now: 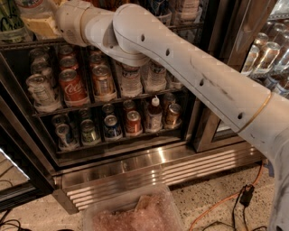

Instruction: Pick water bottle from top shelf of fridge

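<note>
At the far left of the top shelf (22,43) of the fridge (135,168) stands a green bottle (9,22). Just right of it on the same shelf is the water bottle (32,10), its clear body cut off by the upper edge of the view. The gripper (43,28) sits against the bottle's lower right side, just above the shelf rail; it is shut, but whether it is clamped on the bottle cannot be told. On the rack below the shelf stand a silver can (39,90), a Coca-Cola can (72,86) and slim clear bottles (131,81). The white arm (189,72) crosses in front of the shelf's right part and hides much of it. Well below the shelf, a plastic tub (135,215) and an orange cable (221,200) lie on the floor.
</note>
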Robot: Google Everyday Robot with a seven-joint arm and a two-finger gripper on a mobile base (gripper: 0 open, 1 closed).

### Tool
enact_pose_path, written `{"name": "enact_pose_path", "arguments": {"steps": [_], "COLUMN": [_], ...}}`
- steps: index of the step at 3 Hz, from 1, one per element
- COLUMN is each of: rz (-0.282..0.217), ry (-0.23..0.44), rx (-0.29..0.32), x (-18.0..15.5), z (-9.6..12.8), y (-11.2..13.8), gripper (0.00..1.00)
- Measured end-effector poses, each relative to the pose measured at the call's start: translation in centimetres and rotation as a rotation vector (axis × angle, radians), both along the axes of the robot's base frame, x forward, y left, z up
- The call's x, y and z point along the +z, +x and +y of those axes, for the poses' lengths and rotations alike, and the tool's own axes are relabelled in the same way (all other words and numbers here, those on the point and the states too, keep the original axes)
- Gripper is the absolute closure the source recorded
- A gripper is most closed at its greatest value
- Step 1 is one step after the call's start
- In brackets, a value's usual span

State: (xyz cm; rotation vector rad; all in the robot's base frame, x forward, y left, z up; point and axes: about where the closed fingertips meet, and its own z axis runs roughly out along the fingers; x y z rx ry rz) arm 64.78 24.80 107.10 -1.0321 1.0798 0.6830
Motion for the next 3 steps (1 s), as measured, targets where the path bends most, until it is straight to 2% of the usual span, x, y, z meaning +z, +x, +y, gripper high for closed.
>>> {"name": "enact_pose_path", "arguments": {"steps": [3], "rz": [-0.019], "ry": [0.022], "rx": [0.053], "x": [0.71], "z": [0.71], "y": [-0.66], "gripper": [1.00]}}
